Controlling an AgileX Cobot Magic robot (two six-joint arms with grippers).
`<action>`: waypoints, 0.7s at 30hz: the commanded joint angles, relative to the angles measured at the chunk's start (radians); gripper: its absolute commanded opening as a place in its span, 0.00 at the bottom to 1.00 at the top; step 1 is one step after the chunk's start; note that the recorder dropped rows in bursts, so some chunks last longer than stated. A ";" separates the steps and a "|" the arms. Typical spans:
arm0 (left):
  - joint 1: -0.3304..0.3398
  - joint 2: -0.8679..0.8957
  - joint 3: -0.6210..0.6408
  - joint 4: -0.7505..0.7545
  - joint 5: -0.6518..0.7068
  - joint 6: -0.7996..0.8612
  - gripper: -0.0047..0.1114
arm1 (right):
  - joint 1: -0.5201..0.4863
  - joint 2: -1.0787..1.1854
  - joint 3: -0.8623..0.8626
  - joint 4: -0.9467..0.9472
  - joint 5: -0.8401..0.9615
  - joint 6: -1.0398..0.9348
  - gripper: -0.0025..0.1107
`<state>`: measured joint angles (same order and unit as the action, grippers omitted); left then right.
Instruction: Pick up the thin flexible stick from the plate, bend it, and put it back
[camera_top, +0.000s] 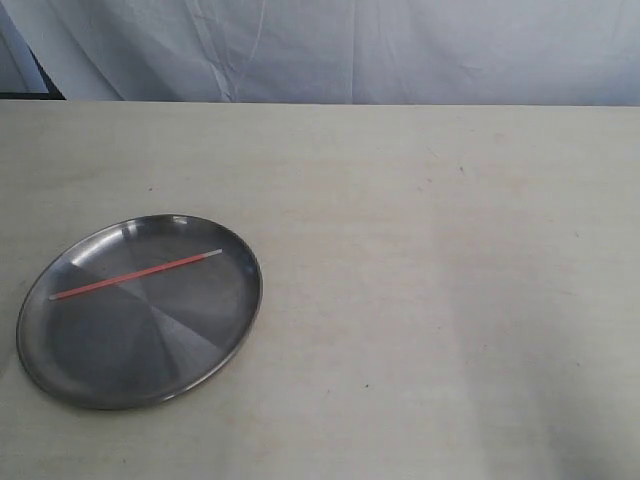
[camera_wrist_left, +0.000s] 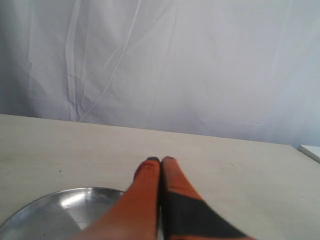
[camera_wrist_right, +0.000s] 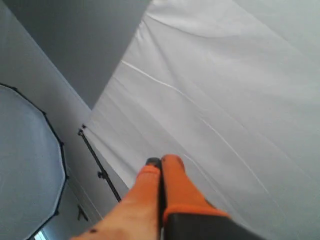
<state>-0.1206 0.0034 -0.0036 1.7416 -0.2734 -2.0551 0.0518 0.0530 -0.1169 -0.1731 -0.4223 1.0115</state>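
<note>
Worktop (camera_top: 420, 300): pale, wide, with a white cloth (camera_top: 400, 50) hung along the far side. Neither arm shows in the exterior view.

Plate (camera_top: 130, 365) sits near-left on the worktop. The stick (camera_top: 135, 274) lies straight across the plate's far half. Its red end is at the left rim and its pale end points right and slightly far, stopping short of the right rim. It looks flat on the steel, unbent and untouched.

Left fingers (camera_wrist_left: 152, 167): clenched tip to tip with nothing between them. They hang over the worktop, with the plate's rim (camera_wrist_left: 65, 200) just below and beside them. The stick isn't visible in that wrist view.

Right fingers (camera_wrist_right: 172, 167): also clenched and empty. They point up at the cloth, well away from the worktop.

Step in hand, as we read it: pre-pick. Nothing has started and the task is at zero.

What we think the next move calls for:
- Right fingers swing in over the worktop first, open, then close. They're the farther pair.
- The stick is thin on a slick, shallow dish, so it's likely to roll or skid. The pinch needs to close across the stick, probably near the end at the rim.
- For the bend we'd want the left arm brought down to take the other end.
</note>
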 joint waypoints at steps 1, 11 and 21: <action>-0.002 -0.003 0.004 0.003 0.006 -0.002 0.04 | -0.005 0.162 -0.087 0.041 -0.101 -0.129 0.01; -0.002 -0.003 0.004 0.003 0.006 -0.002 0.04 | 0.067 1.015 -0.585 -1.000 0.092 0.269 0.01; -0.002 -0.003 0.004 0.003 0.006 -0.002 0.04 | 0.338 1.699 -1.152 -1.571 0.103 0.638 0.01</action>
<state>-0.1206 0.0034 -0.0036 1.7416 -0.2734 -2.0551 0.3292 1.6309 -1.1584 -1.6999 -0.3753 1.6694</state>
